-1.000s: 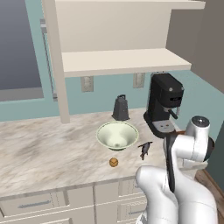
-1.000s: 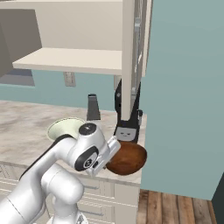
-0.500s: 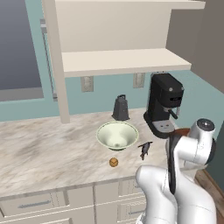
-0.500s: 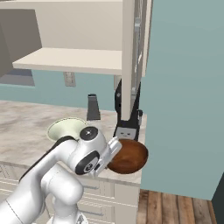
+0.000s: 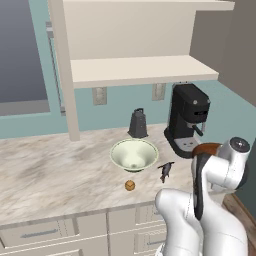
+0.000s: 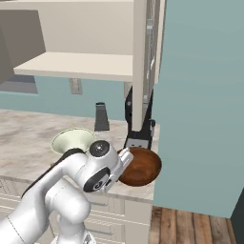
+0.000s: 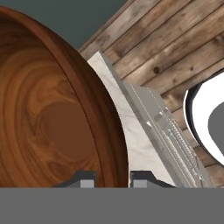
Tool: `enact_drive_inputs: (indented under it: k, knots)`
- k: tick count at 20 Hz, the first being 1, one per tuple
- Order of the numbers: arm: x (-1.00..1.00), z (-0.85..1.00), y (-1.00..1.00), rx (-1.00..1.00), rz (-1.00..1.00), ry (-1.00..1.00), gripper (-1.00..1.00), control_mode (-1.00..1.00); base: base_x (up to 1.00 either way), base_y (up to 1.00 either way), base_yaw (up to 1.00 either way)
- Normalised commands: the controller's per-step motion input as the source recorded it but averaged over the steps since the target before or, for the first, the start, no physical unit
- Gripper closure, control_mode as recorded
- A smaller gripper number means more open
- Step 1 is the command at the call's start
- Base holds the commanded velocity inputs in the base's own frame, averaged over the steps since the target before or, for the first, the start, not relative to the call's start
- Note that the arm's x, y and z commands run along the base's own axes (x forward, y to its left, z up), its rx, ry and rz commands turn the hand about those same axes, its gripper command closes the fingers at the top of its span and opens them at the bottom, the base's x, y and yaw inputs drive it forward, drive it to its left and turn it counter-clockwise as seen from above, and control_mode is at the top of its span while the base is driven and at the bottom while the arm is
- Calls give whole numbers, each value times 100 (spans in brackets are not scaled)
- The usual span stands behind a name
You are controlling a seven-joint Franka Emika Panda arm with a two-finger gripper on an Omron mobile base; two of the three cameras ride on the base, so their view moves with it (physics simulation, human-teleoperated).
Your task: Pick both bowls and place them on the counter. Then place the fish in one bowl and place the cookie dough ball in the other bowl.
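My gripper is shut on the rim of the glossy reddish-brown bowl, one fingertip inside it and one outside. That bowl hangs at the right end of the marbled counter, in front of the coffee machine; whether it touches the stone I cannot tell. Beside my arm much of its inside shows. The cream-white bowl stands upright mid-counter, with a pale rim. To its right lies the dark fish. The cookie dough ball sits near the counter's front edge.
A black coffee machine stands at the back right, and a dark grater behind the cream bowl. A cream shelf hangs above. A teal wall panel closes off the counter's right end, with wooden floor below.
My arm's upper joint has drifted slightly to the right. The brown bowl stays gripped at nearly the same spot; nothing else has moved.
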Motion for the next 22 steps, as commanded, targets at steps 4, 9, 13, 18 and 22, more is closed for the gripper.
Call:
enact_drive_inputs:
  k: [4, 9, 13, 18, 22]
  knots:
    - [13, -10, 6, 0, 3, 1, 100, -100, 0, 0, 0]
    - [17, -17, 6, 0, 3, 5, 100, -100, 0, 0, 0]
    - [22, -27, 5, 0, 3, 15, 100, -100, 0, 0, 0]
    - [17, -27, 8, 0, 4, 9, 100, -100, 0, 0, 0]
    - [15, -25, 8, 0, 6, 2, 100, -100, 0, 0, 0]
